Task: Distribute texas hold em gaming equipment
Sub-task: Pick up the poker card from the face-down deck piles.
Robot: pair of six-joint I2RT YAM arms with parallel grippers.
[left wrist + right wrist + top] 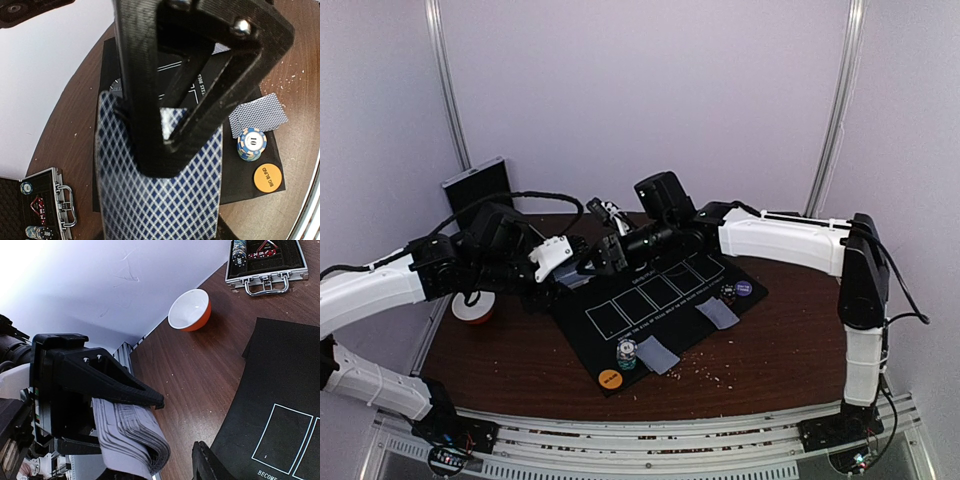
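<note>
Two grippers faced each other over the far left corner of the black mat (pixel 680 318) in the top view, the left gripper (pixel 575 268) and the right gripper (pixel 612 250) almost nose to nose. What sat between them was too small to read there. On the mat's near side lay two lots of dealt cards (pixel 657 354), each with a chip stack (pixel 627 352) just beside it. An orange disc (pixel 610 379) lay at the near corner and a purple disc (pixel 744 288) toward the right.

From the left wrist, that gripper was clamped on the deck (pixel 165 210), its fingers pressing its side edges, with the deck held above the mat. I judged the deck light but slick. The cards would slide over one another, and each is thin and bendy. A single card should be pinched at a free edge or corner and drawn off flat, not squeezed hard.

From the right wrist, the deck showed edge-on, many layers curving under the left finger, with the exposed lower end the likely place to grip. Only one of the right gripper's own fingers (pixel 202 465) showed, so I could not tell whether it stood apart or together.
</note>
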